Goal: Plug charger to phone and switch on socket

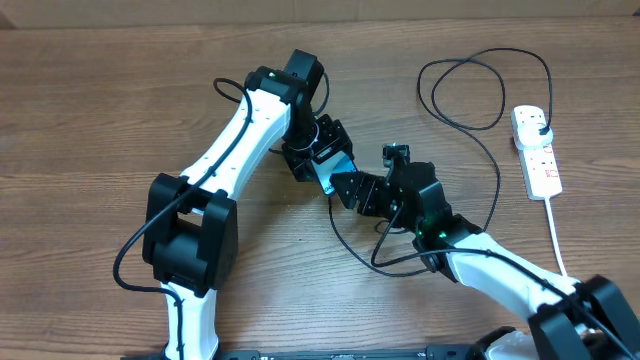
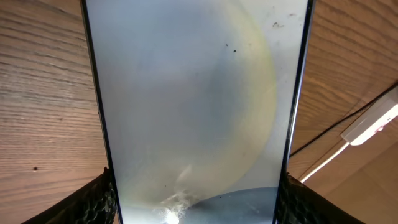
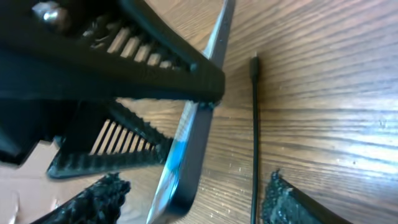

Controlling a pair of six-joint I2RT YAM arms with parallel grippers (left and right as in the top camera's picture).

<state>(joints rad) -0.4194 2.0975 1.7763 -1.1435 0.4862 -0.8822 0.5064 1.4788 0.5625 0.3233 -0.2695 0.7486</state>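
My left gripper is shut on the phone, holding it by its long edges near the table's middle. The phone's pale screen fills the left wrist view between both fingers. In the right wrist view the phone shows edge-on, tilted up from the wood. My right gripper is open, its fingers straddling the phone's lower end. The charger's black cable lies on the table beside the phone, connector tip free and untouched. The cable loops run to a plug in the white socket strip.
The socket's thick white cord runs toward the front right edge. The strip and cable also show at the right of the left wrist view. Slack black cable curls under the right arm.
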